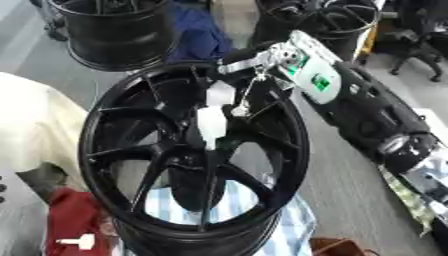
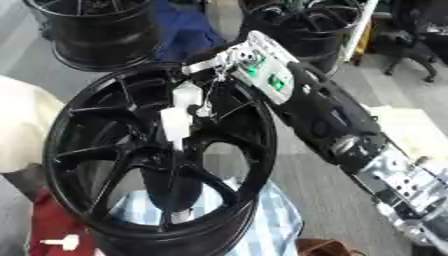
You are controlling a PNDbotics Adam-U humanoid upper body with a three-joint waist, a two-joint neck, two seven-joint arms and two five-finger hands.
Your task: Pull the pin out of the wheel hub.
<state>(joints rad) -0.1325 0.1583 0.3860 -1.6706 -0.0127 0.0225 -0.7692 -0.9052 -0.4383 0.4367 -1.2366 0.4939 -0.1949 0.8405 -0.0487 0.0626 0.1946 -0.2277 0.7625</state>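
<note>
- a black wheel hub (image 1: 188, 155) with thin spokes fills the middle of the scene, standing tilted on a blue-and-white checked cloth (image 1: 289, 225).
- two white pins stand over the centre of the hub, the nearer one's lower end down among the spokes; it looks to be seated in the middle hole, though i cannot tell how deep.
- the right hand (image 2: 229, 62) comes in from the right along a long black forearm with a white-and-green panel, and sits over the upper rim of the hub.
- its silver fingers (image 1: 249, 62) curl down toward the top of the farther pin, and they seem to hang open beside the white upper end; the spot itself is blurred, so i say this with some caution.
- the left hand shows in neither view.
- to the left of the hub lies a pale cream cloth (image 1: 35, 125), and below it a red cloth (image 1: 74, 220) with a small white t-shaped piece (image 1: 79, 241) lying on it.
- behind, at the far side, stands another black wheel (image 1: 118, 30) on the left, a dark blue cloth (image 1: 197, 35) beside it, and more black wheels (image 2: 306, 25) at the upper right.
- the floor (image 1: 350, 200) under all this is grey.
</note>
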